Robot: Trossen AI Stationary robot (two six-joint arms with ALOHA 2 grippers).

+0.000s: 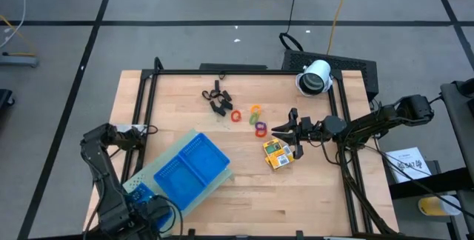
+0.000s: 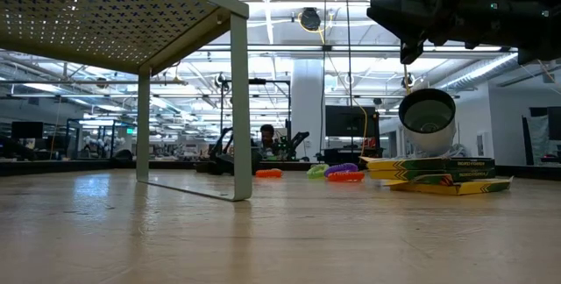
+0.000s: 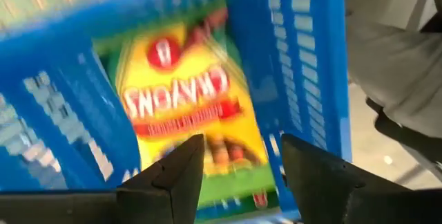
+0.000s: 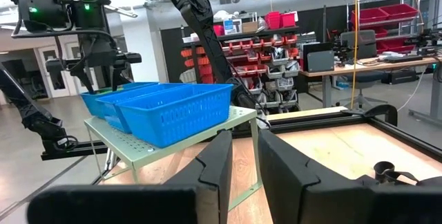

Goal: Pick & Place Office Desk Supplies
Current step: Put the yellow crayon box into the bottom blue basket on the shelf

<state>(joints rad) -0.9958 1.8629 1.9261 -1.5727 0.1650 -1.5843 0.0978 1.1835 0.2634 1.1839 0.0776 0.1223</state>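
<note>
One crayon pack [image 3: 181,106] lies in the blue tray [image 1: 194,167] below the empty, parted left gripper [image 3: 238,172]; two packs [image 1: 277,153], rings [image 1: 255,119] and clips [image 1: 217,98] remain on the table [image 1: 178,107]; the right gripper [image 1: 285,131] hovers narrow and empty.

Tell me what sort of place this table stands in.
Probably a robotics lab or workshop: shelves of red parts bins, desks with monitors, and a wooden table fenced by a black frame.
</note>
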